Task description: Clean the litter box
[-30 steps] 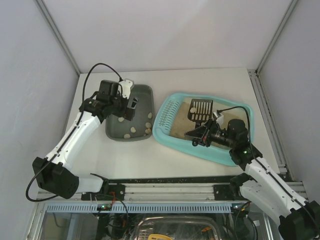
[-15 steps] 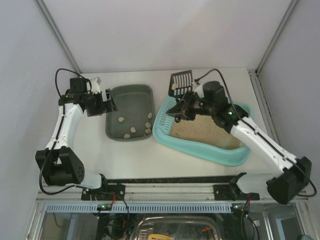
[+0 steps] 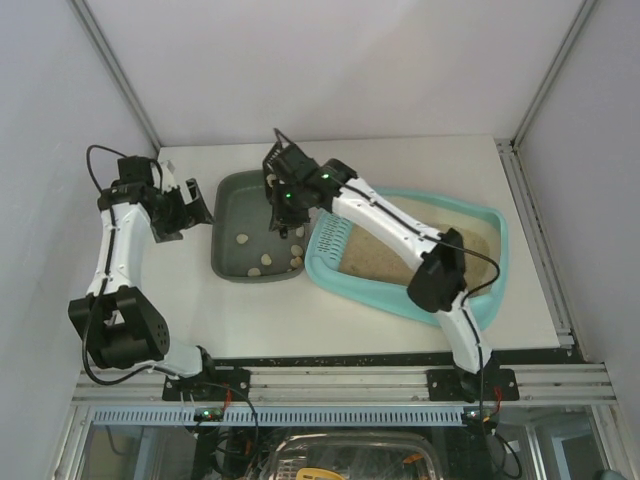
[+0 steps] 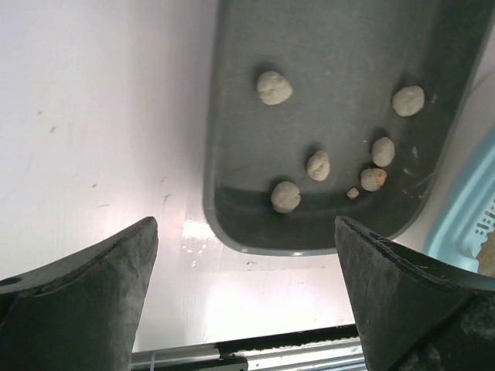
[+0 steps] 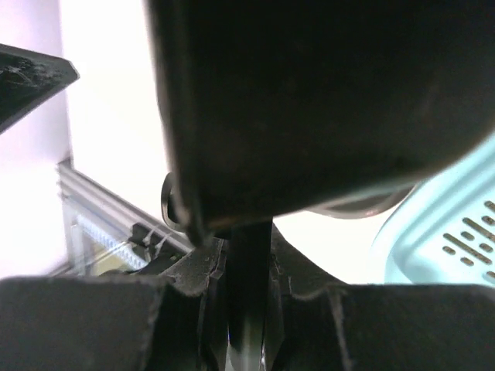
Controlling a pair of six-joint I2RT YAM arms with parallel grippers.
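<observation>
The light-turquoise litter box [image 3: 400,305] with beige litter [image 3: 375,260] lies at the right; its slotted end shows in the right wrist view [image 5: 456,232] and its corner in the left wrist view [image 4: 472,224]. My right gripper [image 3: 290,195] reaches left over the dark grey tray [image 3: 235,190] and is shut on the handle [image 5: 249,294] of a black slotted scoop [image 3: 285,160], held above the tray. The scoop's underside [image 5: 309,100] fills the right wrist view. My left gripper [image 3: 190,210] is open and empty, left of the grey tray.
Several pale clumps [image 3: 243,239] lie in the grey tray, also in the left wrist view [image 4: 274,86]. The white table [image 3: 420,160] is walled at back and sides. A metal rail [image 3: 340,385] runs along the near edge.
My right arm has carried the scoop from the litter box leftward to above the grey tray. My left arm has drawn back from the tray to its left side.
</observation>
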